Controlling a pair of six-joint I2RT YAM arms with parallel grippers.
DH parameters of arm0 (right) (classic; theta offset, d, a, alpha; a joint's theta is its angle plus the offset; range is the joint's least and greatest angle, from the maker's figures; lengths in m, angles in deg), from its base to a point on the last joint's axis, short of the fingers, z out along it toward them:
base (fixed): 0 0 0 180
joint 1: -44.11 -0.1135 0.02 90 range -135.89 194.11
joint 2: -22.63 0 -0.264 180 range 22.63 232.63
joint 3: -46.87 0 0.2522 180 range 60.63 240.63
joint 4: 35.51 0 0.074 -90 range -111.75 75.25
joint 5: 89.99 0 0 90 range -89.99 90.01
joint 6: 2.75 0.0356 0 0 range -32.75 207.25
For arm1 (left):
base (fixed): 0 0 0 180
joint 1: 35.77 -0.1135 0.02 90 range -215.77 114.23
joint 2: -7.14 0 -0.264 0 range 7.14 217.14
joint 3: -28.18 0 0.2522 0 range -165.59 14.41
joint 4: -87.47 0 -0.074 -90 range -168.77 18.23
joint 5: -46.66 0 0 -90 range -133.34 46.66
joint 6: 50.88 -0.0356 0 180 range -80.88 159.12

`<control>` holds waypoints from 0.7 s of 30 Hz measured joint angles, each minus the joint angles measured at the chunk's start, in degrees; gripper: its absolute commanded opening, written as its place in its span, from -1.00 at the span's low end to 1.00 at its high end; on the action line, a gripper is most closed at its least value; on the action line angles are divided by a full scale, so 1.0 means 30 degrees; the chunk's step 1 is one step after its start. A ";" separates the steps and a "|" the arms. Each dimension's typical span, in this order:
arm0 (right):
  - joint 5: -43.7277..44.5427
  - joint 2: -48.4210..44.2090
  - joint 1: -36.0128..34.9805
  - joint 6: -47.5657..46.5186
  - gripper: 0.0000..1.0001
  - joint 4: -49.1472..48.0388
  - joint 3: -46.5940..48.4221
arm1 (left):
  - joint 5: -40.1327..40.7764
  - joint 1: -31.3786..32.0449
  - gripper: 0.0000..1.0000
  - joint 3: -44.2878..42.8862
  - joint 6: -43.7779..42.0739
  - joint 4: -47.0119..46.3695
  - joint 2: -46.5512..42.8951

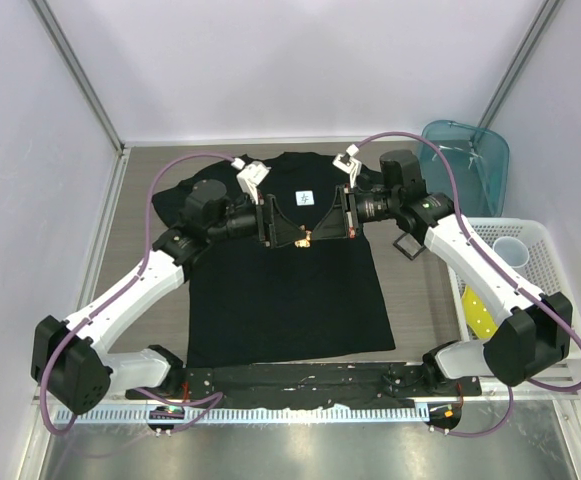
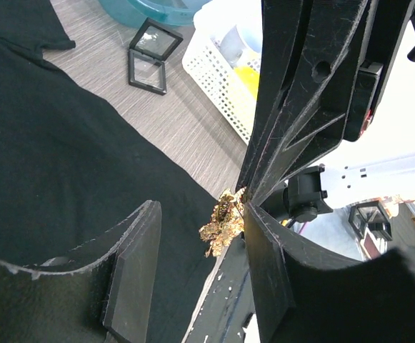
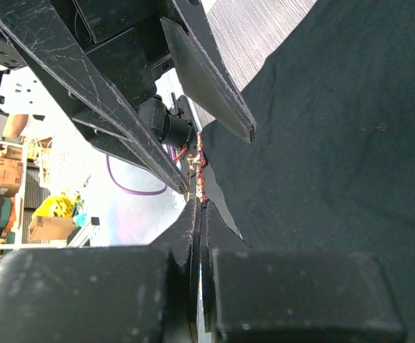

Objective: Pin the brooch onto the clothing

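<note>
- Left wrist view: the left gripper (image 2: 196, 214) stands partly open, one of its fingers (image 2: 132, 271) on each side of the brooch (image 2: 223, 220); whether either finger touches the brooch cannot be told.
- The right gripper (image 3: 197, 202) is clenched on the brooch, pinching it by one edge.
- The brooch shows its golden back, with its long axis slanting from upper right to lower left, over the chest of the T-shirt (image 1: 280, 300).
- Counted: one brooch, one T-shirt, two grippers, one white label (image 1: 305, 197).

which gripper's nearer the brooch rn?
Right. The right gripper is shut on the brooch; the left gripper is open, its fingers either side of it.
</note>
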 measured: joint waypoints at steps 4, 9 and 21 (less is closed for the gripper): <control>0.0153 0.0000 0.0000 0.0007 -0.99 0.0000 -0.0029 | 0.0117 0.0029 0.02 0.0131 0.0233 -0.0124 0.0066; 0.0342 0.0000 0.0000 0.0000 -0.98 0.0007 -0.0095 | 0.0211 0.0036 -0.14 0.0255 0.0437 -0.0277 0.0102; 0.0765 0.0000 0.0000 -0.0175 -0.98 0.0175 -0.0095 | 0.0583 0.0138 -0.46 0.0255 0.0597 -0.0328 0.0131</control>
